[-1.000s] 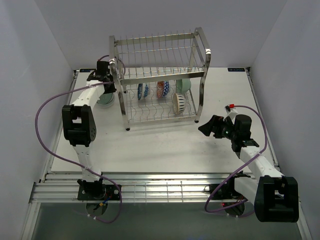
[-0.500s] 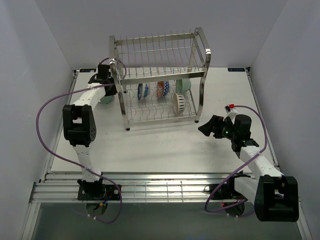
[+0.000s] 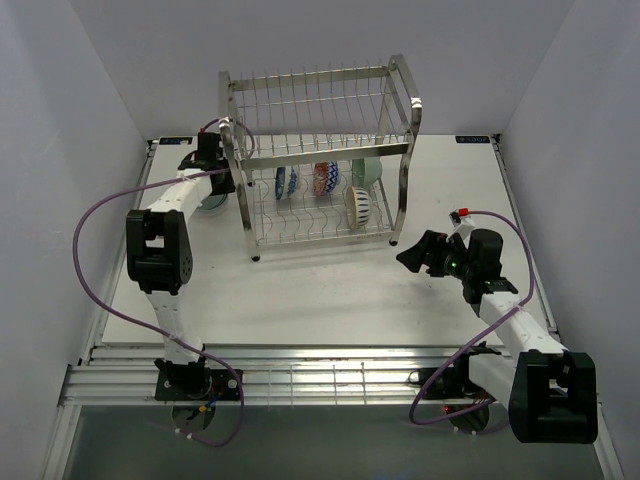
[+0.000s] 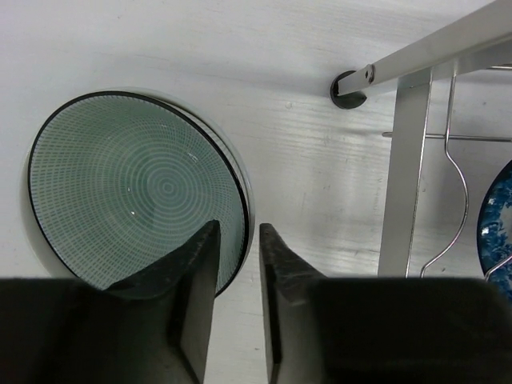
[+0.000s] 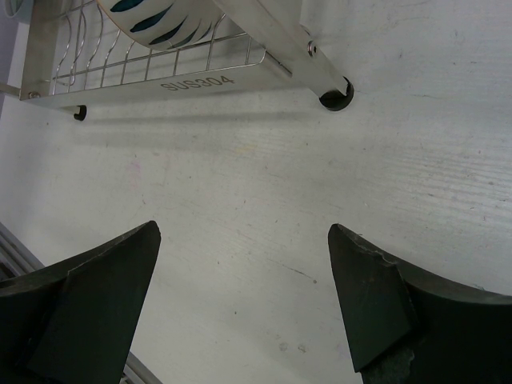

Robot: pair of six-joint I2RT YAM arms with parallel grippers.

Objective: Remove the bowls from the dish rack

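Bowls stand on edge in the lower tier of the rack. One green bowl sits on the worktop, just left of the rack. Over its right rim hangs the left hand, fingers a narrow gap apart. It seems to grip nothing, though contact is hard to judge. Near the rack's front right foot, the right hand is wide open and empty.

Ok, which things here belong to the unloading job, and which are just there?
Job:
dish rack
bowls in the rack
green bowl set down beside it
left gripper
right gripper

Just there:
purple cables
table
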